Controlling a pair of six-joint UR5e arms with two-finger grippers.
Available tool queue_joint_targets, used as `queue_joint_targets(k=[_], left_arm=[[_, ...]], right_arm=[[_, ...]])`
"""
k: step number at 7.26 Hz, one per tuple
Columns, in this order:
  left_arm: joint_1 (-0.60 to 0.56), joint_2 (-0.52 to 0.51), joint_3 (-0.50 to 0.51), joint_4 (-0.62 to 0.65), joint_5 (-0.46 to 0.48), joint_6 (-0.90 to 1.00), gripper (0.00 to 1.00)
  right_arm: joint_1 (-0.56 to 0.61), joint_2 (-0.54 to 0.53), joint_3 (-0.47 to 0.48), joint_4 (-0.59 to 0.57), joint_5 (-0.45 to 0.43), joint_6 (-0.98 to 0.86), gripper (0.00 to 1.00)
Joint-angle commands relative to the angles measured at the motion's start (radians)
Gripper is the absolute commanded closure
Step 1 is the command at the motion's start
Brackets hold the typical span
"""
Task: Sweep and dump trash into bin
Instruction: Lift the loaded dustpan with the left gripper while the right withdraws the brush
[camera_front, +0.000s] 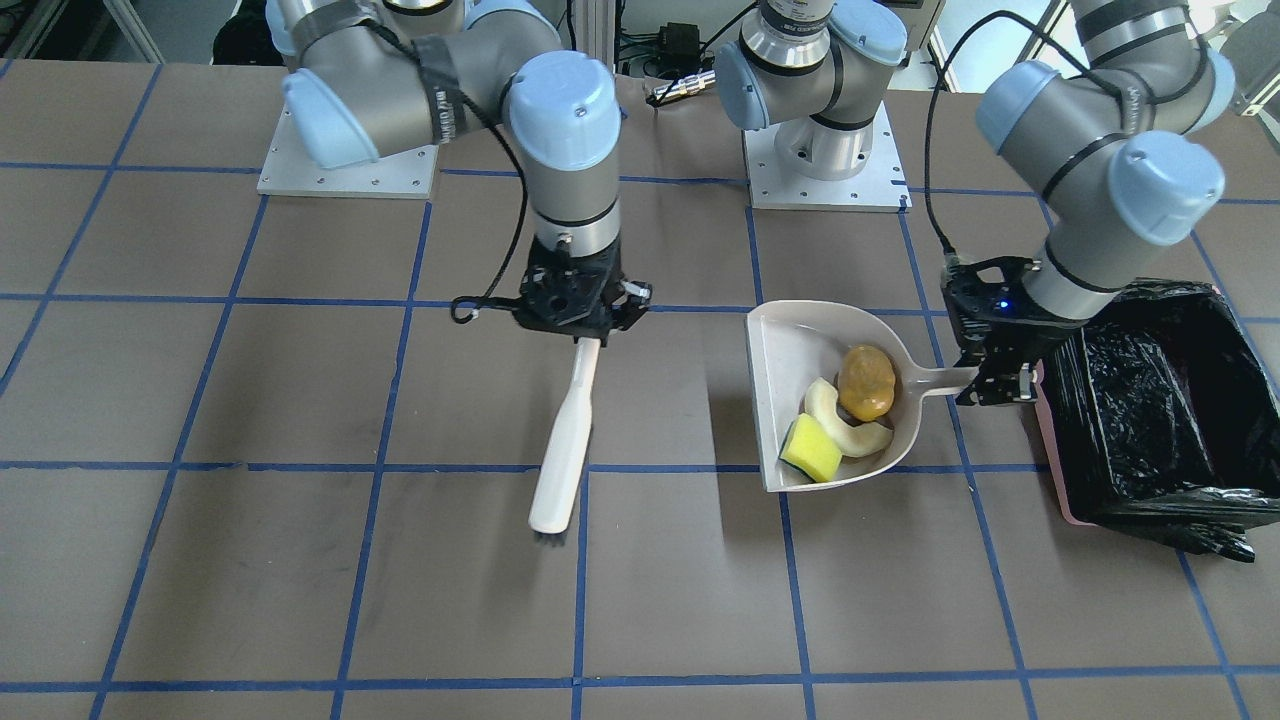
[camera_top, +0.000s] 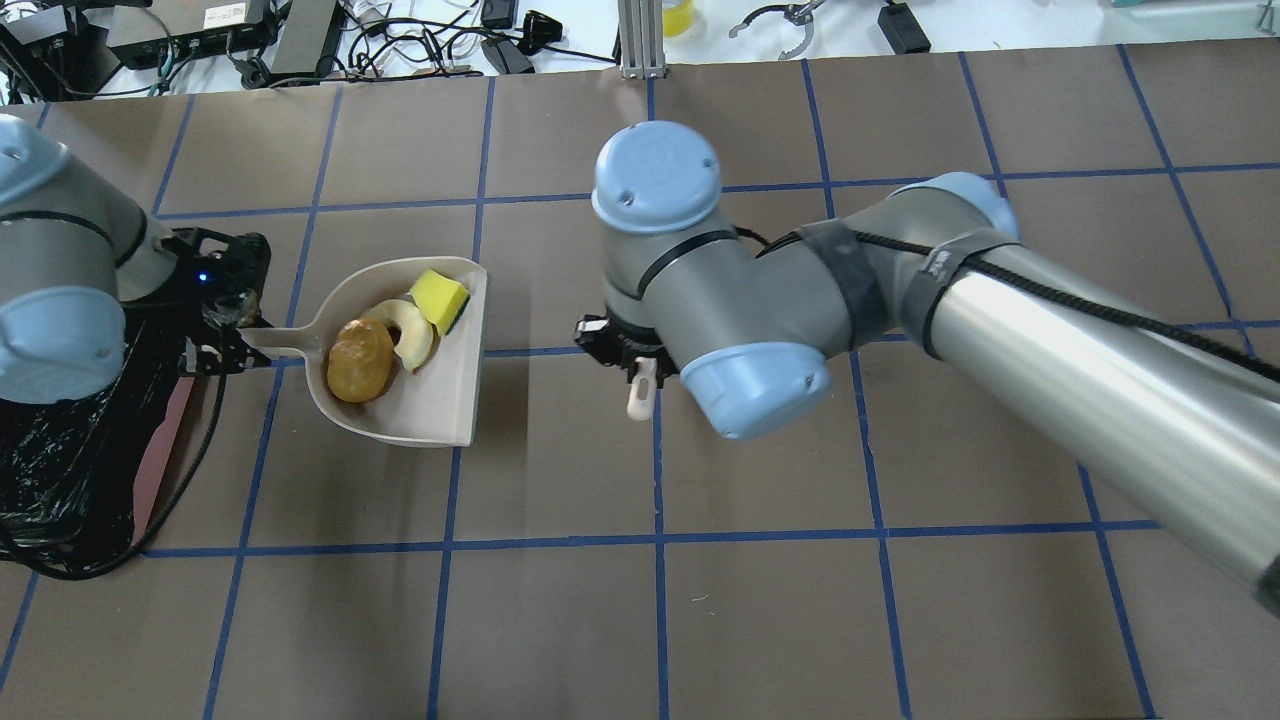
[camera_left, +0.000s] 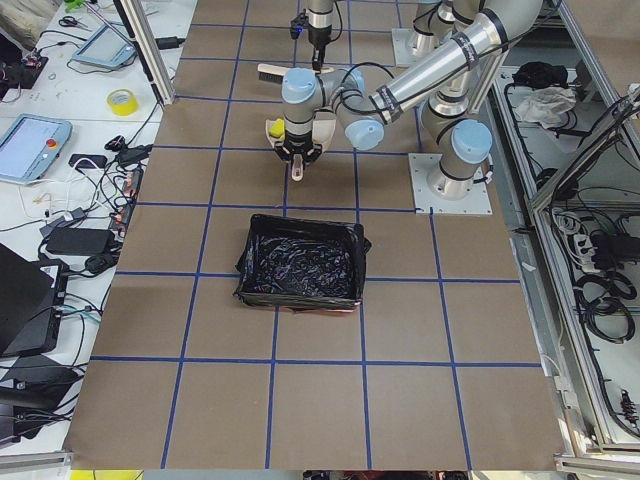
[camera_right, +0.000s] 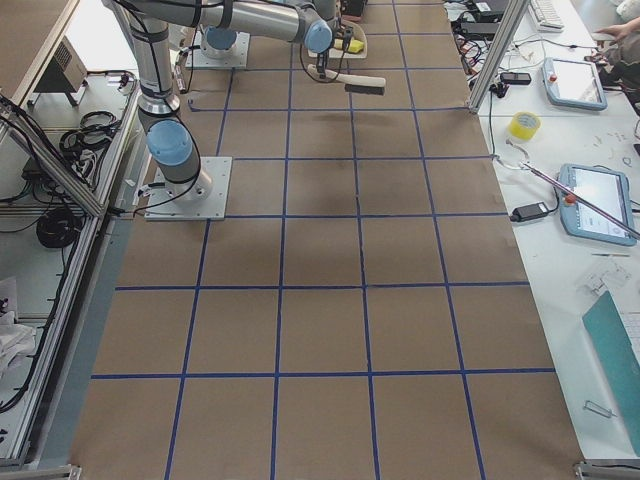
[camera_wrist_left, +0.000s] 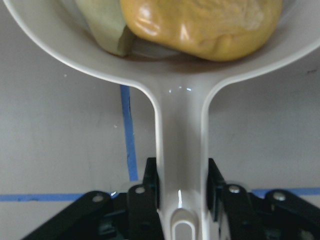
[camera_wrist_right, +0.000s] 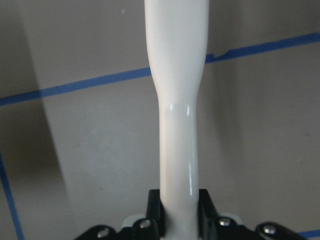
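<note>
The pale grey dustpan (camera_front: 790, 345) holds all three scraps: the amber lump (camera_front: 866, 382), the cream crescent (camera_front: 845, 425) and the yellow sponge wedge (camera_front: 810, 450). My left gripper (camera_front: 985, 380) is shut on the dustpan's handle (camera_wrist_left: 181, 140), beside the bin (camera_front: 1150, 400), a pinkish box lined with a black bag. My right gripper (camera_front: 585, 330) is shut on the white brush (camera_front: 565, 440), which is held roughly level above the table, apart from the pan. In the overhead view the right arm hides most of the brush (camera_top: 640, 392).
The bin (camera_top: 60, 450) sits at the table's left end, right behind my left gripper (camera_top: 225, 345). Both arm bases stand on plates (camera_front: 350, 170) at the robot's side of the table. Blue tape lines grid the brown table.
</note>
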Motion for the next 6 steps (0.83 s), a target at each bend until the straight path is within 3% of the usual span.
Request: queue_joint_targets(k=[1,4,6], left_arm=[[0.085,-0.015,0.178,-0.176,0.005,0.103,0.75],[0.288,-0.029,0.220,-0.177,0.008,0.298,0.76],[0.370,-0.030,0.263,-0.172,0.102,0.355,0.76]], right_arm=[[-0.234,-0.019,0.003,0.011,-0.021,-0.268,1.00],[-0.625,-0.012,0.006,0.005,-0.012,-0.791,1.00],[-0.771,0.002,0.038,0.001,-0.018,-0.935,1.00]])
